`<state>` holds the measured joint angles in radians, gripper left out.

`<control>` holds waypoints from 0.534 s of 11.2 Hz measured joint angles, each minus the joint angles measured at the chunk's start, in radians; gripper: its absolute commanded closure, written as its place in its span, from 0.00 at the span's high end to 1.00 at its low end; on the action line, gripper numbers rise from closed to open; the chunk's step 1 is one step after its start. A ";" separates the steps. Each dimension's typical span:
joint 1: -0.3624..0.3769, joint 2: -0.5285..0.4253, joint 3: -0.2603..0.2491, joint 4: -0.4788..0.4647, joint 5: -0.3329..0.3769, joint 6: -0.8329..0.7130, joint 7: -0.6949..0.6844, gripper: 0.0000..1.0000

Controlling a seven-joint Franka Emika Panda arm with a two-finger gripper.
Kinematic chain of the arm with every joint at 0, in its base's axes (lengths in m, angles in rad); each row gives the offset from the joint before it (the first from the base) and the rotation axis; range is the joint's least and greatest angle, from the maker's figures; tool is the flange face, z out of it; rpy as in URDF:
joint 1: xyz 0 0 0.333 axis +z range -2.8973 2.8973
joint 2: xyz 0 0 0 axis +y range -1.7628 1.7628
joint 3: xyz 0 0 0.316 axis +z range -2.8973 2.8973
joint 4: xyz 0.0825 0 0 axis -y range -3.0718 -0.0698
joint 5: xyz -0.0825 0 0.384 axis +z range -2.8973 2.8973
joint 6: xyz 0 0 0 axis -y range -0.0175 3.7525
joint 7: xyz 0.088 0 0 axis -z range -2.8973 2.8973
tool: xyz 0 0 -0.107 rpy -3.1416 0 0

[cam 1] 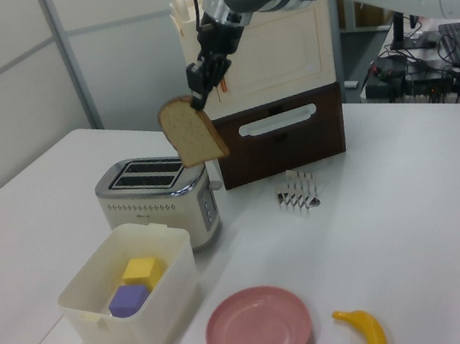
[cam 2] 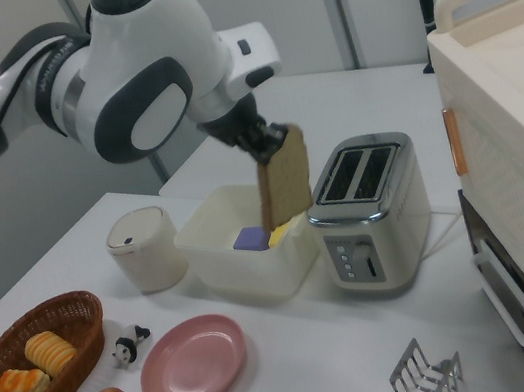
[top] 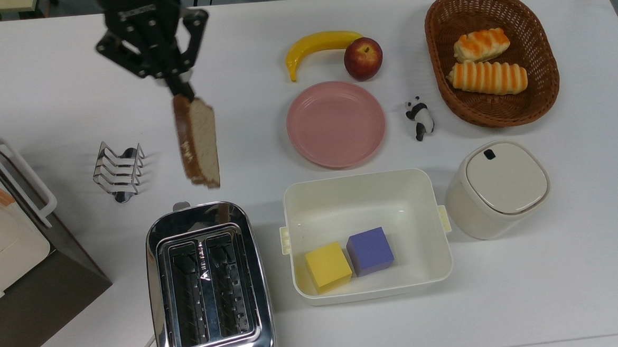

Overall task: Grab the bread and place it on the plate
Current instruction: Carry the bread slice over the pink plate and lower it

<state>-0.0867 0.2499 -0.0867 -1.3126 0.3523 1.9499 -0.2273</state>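
The arm (cam 2: 147,64) is glossy white with dark grey joint bands. A blue light glows on top. Its hand (top: 180,89) is black, skeletal linkage.
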 measured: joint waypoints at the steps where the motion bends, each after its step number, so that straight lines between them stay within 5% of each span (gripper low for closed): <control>1: 0.002 -0.001 0.007 -0.003 0.000 -0.055 0.000 0.00; 6: 0.126 0.017 0.017 -0.077 -0.086 -0.238 -0.001 0.00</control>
<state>0.0391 0.2671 -0.0693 -1.3896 0.2659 1.7118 -0.2282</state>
